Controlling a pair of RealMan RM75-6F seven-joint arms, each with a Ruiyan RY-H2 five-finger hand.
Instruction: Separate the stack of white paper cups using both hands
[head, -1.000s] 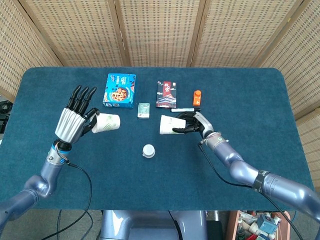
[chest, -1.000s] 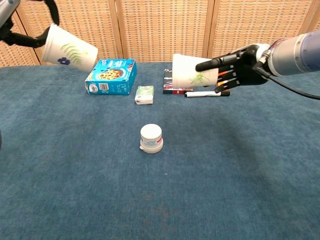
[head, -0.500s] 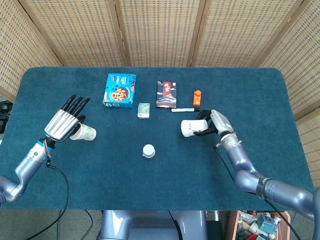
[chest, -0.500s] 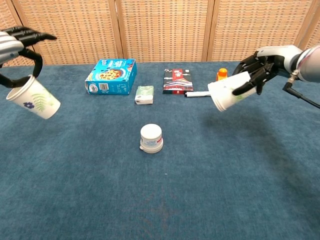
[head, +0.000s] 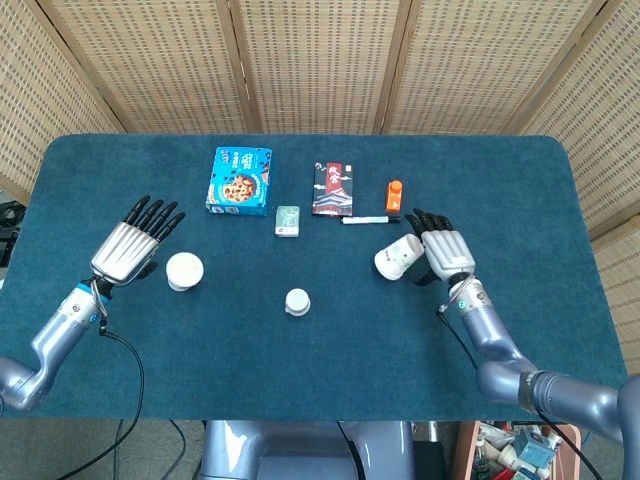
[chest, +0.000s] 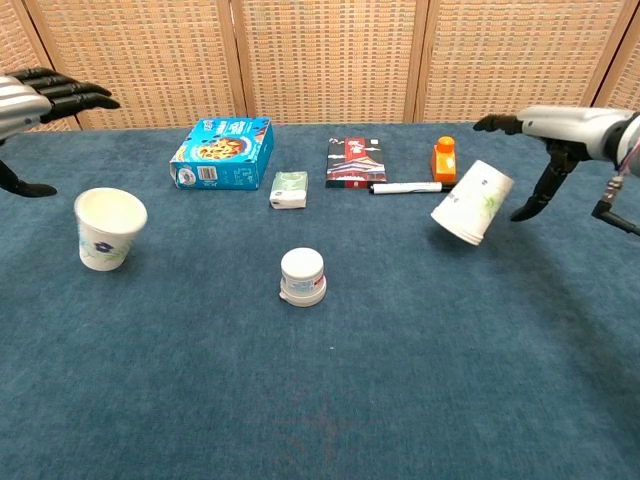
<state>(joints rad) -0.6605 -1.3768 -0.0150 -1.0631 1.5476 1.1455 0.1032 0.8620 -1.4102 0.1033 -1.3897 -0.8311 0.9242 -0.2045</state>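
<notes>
Two white paper cups, now apart, mark the release stage of the task: the left cup (chest: 109, 228) is tipping, mouth up, not yet settled on the blue table (chest: 330, 400), with the left hand (head: 133, 246) spread beside it and holding nothing. The right cup (chest: 473, 203) hangs tilted, seemingly not yet settled, beside the right hand (head: 441, 247), whose fingers are spread; whether any still touches it cannot be told. Next, the right cup wants standing up.
</notes>
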